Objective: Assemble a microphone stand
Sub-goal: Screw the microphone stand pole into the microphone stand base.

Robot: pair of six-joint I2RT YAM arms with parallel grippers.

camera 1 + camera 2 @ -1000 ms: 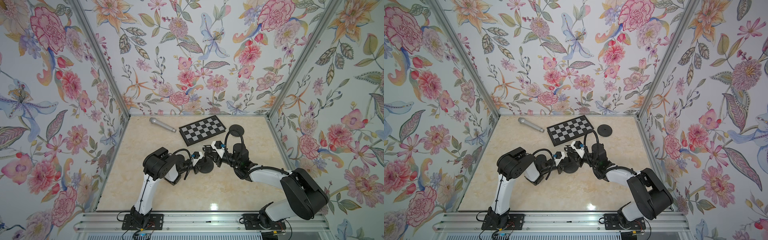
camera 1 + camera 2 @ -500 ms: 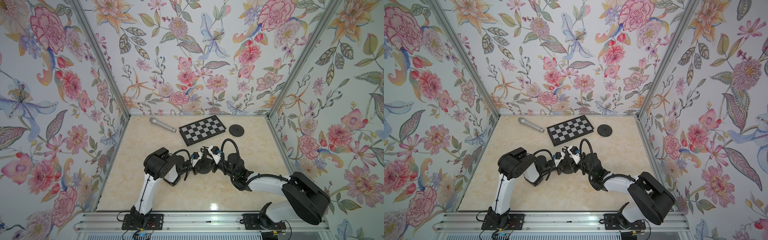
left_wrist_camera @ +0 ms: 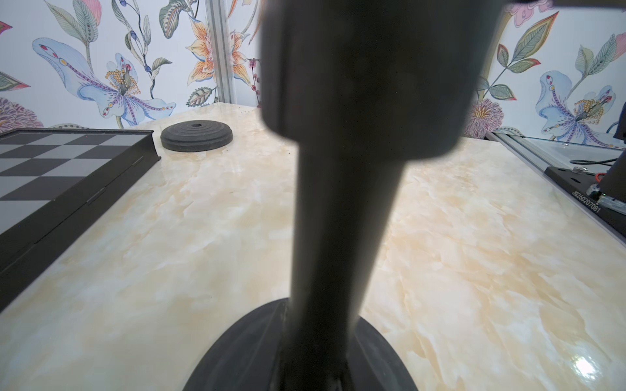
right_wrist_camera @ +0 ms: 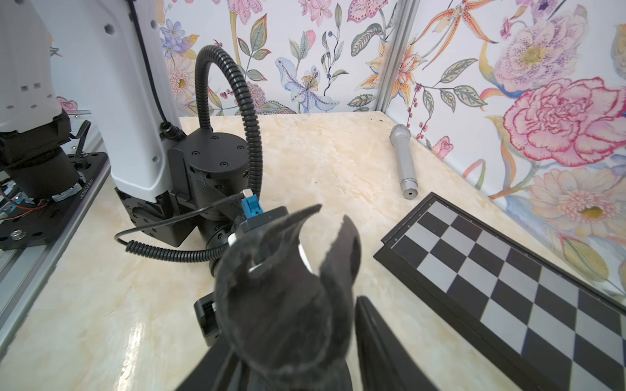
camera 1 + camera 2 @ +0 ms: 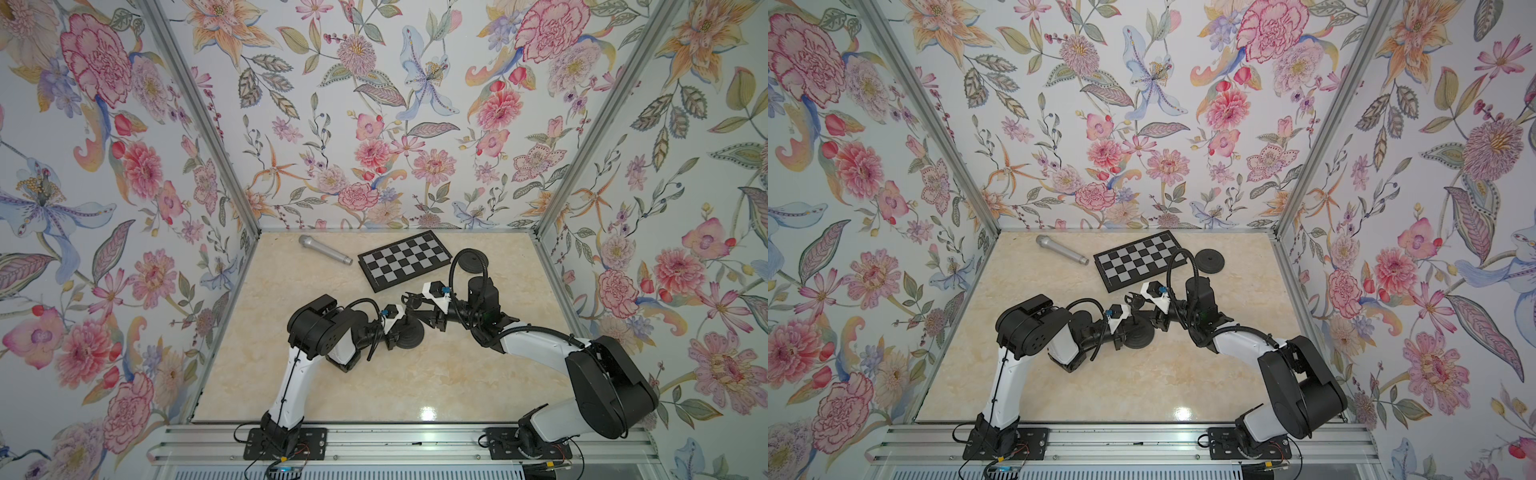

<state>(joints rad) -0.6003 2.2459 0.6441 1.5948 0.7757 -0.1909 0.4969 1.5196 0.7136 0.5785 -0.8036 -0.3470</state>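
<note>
Two robot arms meet at mid-desk (image 5: 415, 386) over a microphone stand. The left end effector (image 5: 399, 328) is clamped tight on the stand's black post (image 3: 338, 220), which rises upright from its round base (image 5: 411, 336). The right end effector (image 5: 419, 307) stands partly parted around the forked clip (image 4: 288, 287) atop the post, a sliver of gap showing beside one finger (image 4: 376, 338). Near the back wall lie the silver microphone (image 5: 325, 249), a chessboard (image 5: 405, 259) and, just beside the board, a second black disc (image 5: 1210, 262).
</note>
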